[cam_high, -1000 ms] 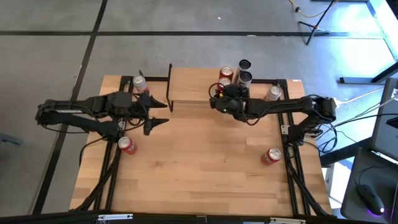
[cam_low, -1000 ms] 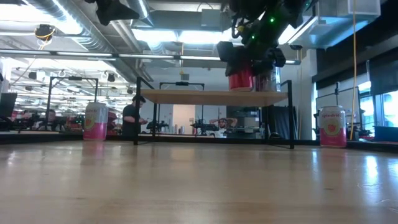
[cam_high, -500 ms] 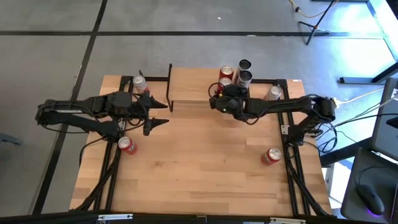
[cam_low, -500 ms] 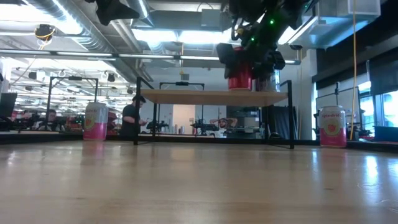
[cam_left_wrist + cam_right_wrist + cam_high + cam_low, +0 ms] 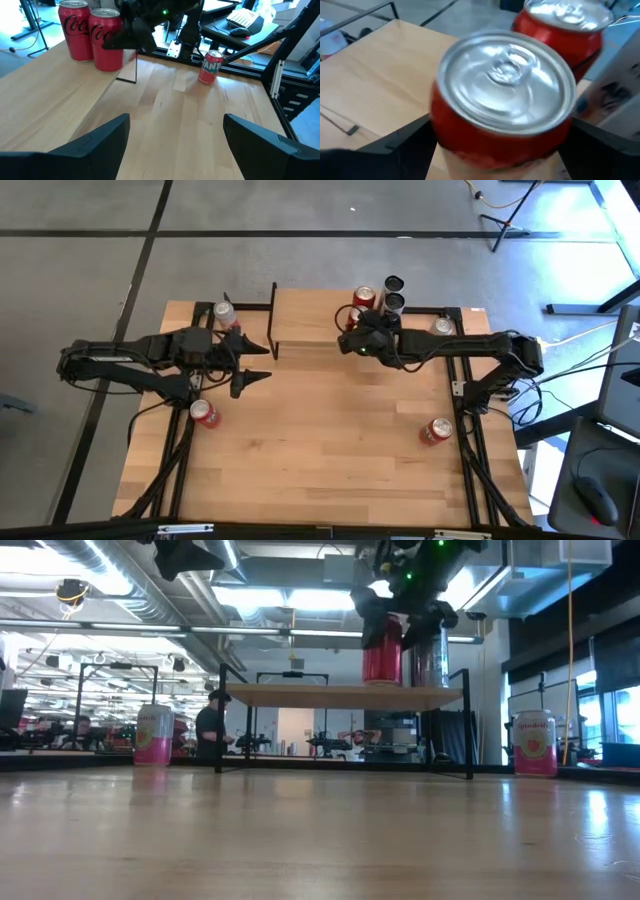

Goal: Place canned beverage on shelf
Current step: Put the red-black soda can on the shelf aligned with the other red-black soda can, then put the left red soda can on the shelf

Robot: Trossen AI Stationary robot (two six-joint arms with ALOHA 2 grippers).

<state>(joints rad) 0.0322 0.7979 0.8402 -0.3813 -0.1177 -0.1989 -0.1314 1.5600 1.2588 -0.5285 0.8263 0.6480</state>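
The shelf (image 5: 305, 320), a light wooden top on black legs, stands at the table's far middle and also shows in the low view (image 5: 320, 693). My right gripper (image 5: 352, 332) is over the shelf's right part, shut on a red can (image 5: 505, 90). The low view shows that can (image 5: 382, 655) upright with its base at the shelf top. A second red can (image 5: 365, 297) stands on the shelf just beyond it. My left gripper (image 5: 262, 361) is open and empty over the table, left of the shelf's near edge. My right gripper has the red can between its two fingers, one on each side of the can's upper wall (image 5: 439, 137). The fingers come slanting down from the table's near side. The can stands upright with its base at the shelf top (image 5: 382, 682); whether it rests there I cannot tell.
Two dark cans (image 5: 393, 284) (image 5: 395, 303) stand at the shelf's far right. Loose cans stand on the table at far left (image 5: 225, 312), near left (image 5: 205, 413), near right (image 5: 435, 430) and far right (image 5: 442, 327). The middle of the tabletop (image 5: 320, 440) is bare wood.
My right gripper has gone up and a little toward the far edge. In the low view more of the red can now shows below it, while the can's base has stayed at the shelf top.
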